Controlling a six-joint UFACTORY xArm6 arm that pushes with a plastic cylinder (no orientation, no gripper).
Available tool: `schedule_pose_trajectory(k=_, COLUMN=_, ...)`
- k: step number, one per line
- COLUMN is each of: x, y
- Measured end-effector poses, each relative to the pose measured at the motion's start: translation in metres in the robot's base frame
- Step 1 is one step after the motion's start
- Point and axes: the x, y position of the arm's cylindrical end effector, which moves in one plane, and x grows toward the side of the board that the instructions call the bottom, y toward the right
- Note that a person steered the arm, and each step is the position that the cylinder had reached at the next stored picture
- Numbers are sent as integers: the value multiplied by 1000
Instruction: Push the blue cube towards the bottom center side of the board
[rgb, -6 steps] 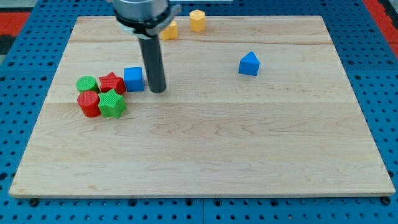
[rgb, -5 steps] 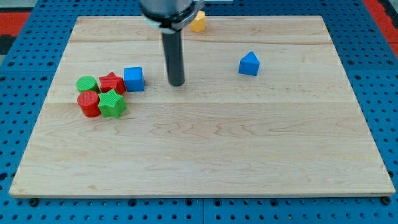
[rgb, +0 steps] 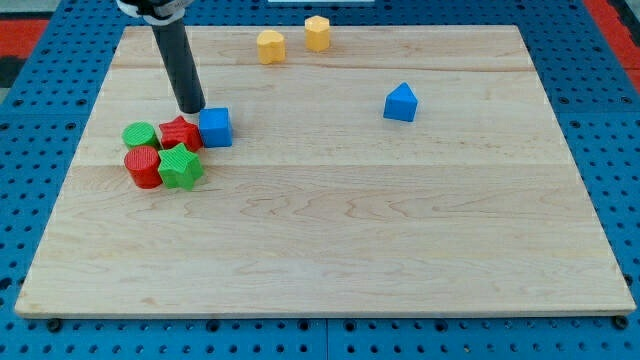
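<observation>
The blue cube sits at the left of the wooden board, touching a red star block on its left. My tip is just above and to the left of the blue cube, close to its top-left corner and above the red star. I cannot tell whether it touches either block.
A green cylinder, a red cylinder and a green star cluster left of the cube. A blue house-shaped block lies at the right. Two yellow blocks sit near the top edge.
My tip has moved from the right of the blue cube, first further right, then round to its upper left. The blocks have not moved.
</observation>
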Motion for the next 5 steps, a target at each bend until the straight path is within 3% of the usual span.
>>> schedule_pose_trajectory(k=1, x=23, y=5)
schedule_pose_trajectory(k=3, x=22, y=80)
schedule_pose_trajectory(k=5, x=74, y=101)
